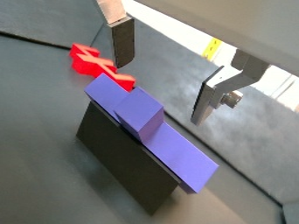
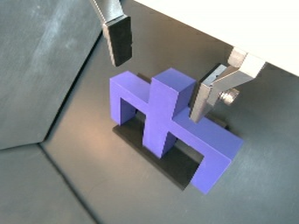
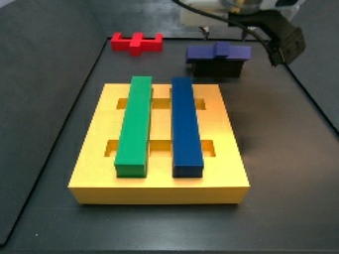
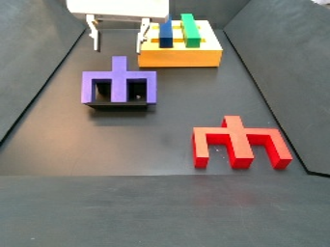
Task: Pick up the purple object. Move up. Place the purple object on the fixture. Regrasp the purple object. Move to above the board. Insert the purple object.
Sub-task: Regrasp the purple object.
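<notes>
Side view: purple object point(image 4: 119, 85) stands upright on the fixture point(image 4: 123, 104), bar left-right across frame, prongs down. Tool point(image 4: 116, 40) jaws wide, empty, above it.

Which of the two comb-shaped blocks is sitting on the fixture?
The purple object: it stands upright on the black fixture, just below the open gripper. The red block of like shape lies flat on the dark floor, well apart from both.
</notes>
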Motion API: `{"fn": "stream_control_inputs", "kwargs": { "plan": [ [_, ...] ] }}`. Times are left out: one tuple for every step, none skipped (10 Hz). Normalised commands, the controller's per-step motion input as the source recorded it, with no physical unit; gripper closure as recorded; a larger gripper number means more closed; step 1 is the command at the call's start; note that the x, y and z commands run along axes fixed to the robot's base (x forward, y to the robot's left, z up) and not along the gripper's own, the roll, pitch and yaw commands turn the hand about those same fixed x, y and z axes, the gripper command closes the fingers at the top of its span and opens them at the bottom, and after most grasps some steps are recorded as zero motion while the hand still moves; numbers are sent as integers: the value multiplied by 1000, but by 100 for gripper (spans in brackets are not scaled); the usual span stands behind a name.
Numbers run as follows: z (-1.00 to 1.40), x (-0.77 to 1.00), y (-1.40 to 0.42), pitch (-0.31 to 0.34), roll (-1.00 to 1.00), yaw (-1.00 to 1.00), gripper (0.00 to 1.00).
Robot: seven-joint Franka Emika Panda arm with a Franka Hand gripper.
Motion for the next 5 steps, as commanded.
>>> {"fn": "stream_control_inputs", "kwargs": {
  "plan": [
    [-240,51,-89,46,811,300,0],
    [-134,343,-86,123,777,369,0],
    [-154,266,-46,100,751,354,0],
    [-126,311,-57,80,760,374,0],
    [-137,257,-71,57,711,337,0]
  ]
}}
